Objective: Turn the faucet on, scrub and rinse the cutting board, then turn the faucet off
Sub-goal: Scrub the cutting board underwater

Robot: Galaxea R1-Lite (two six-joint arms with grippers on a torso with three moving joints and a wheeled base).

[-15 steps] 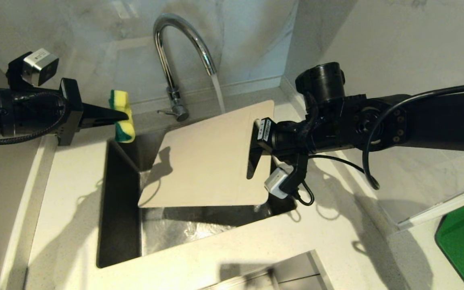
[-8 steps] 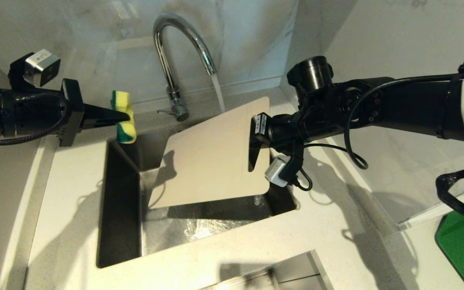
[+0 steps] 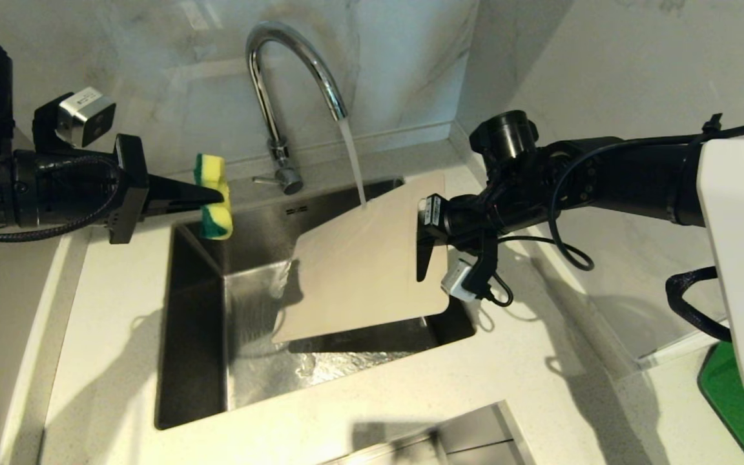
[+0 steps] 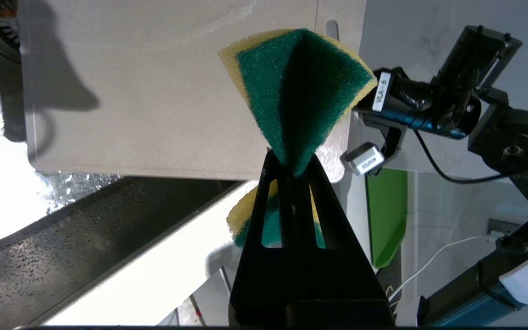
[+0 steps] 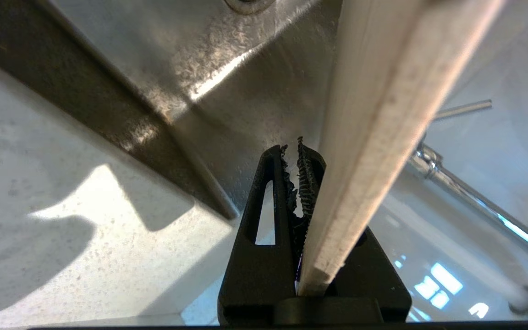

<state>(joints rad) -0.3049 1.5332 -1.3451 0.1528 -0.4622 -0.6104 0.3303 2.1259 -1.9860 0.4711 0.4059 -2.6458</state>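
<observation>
Water runs from the chrome faucet (image 3: 279, 71) onto the upper part of the cream cutting board (image 3: 359, 271), which hangs tilted over the sink (image 3: 194, 336). The water spills off the board's left edge. My right gripper (image 3: 425, 248) is shut on the board's right end by its slot. The right wrist view shows the board's edge (image 5: 383, 114) running past that gripper (image 5: 294, 153). My left gripper (image 3: 216, 196) hovers over the sink's back left corner, apart from the board, shut on a yellow-green sponge (image 3: 214, 206). The squeezed sponge (image 4: 298, 91) fans out beyond the left gripper (image 4: 291, 167).
The faucet's thin lever (image 3: 265, 181) sticks out at its base behind the sink. White speckled counter (image 3: 120, 310) surrounds the sink, with marble walls behind and to the right. A bright green flat object (image 3: 724, 400) lies at the far right. A steel ledge (image 3: 469, 433) shows below.
The right gripper has drawn the board to the right and tilted it, so the stream now lands on its face. The left gripper with the sponge has moved slightly towards the sink.
</observation>
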